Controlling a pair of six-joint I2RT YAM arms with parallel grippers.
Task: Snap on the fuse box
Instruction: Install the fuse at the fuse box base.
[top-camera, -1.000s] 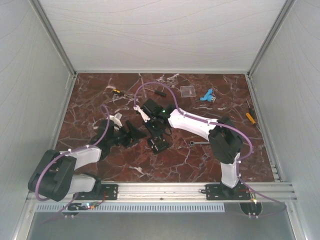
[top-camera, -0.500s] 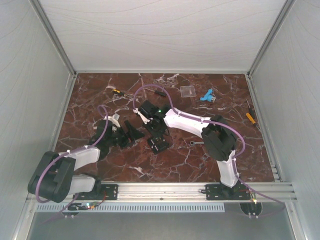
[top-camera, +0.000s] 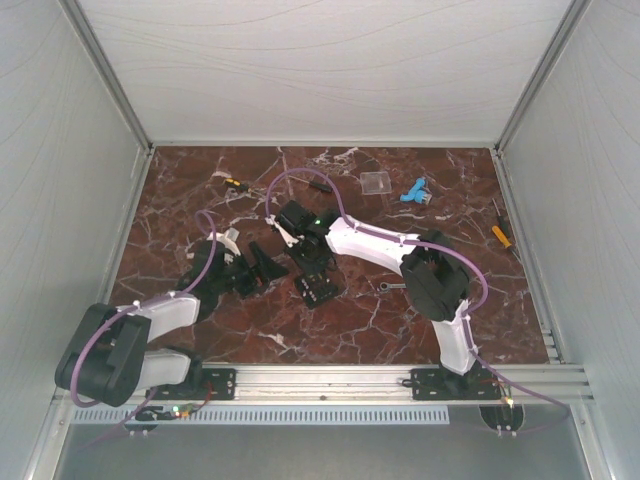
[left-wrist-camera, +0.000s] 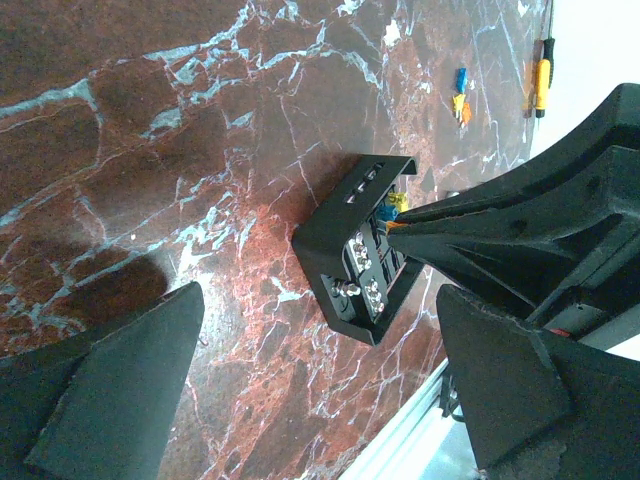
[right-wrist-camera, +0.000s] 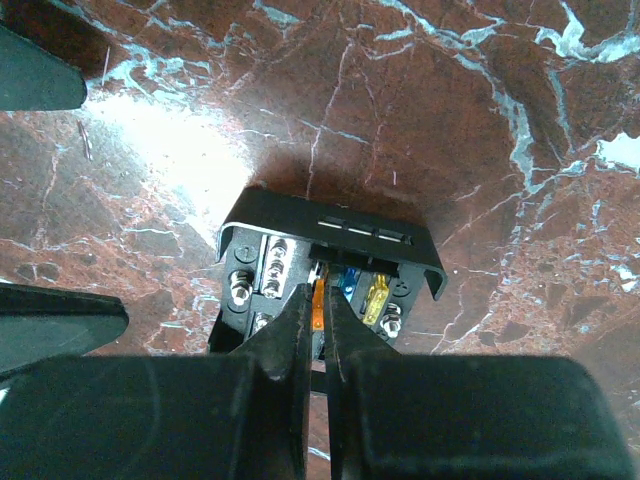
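Observation:
The fuse box (top-camera: 319, 289) is a small black square box lying on the marble a little left of centre. It also shows in the left wrist view (left-wrist-camera: 360, 265) and in the right wrist view (right-wrist-camera: 330, 262), where blue and yellow fuses sit in its face. My right gripper (right-wrist-camera: 321, 292) is over the box and shut on an orange fuse (right-wrist-camera: 319, 305) at the box's face; it also shows in the top view (top-camera: 311, 270). My left gripper (top-camera: 263, 268) is open and empty just left of the box, its fingers (left-wrist-camera: 120, 390) wide apart.
A flat clear plastic square (top-camera: 377, 181) and a blue part (top-camera: 413, 192) lie at the back right. Small screwdrivers lie at the back left (top-camera: 232, 183) and the right edge (top-camera: 501, 233). A metal tool (top-camera: 392, 286) lies right of the box. Grey walls enclose the table.
My right arm has shifted left and its gripper has come down onto the fuse box. My left gripper has barely moved.

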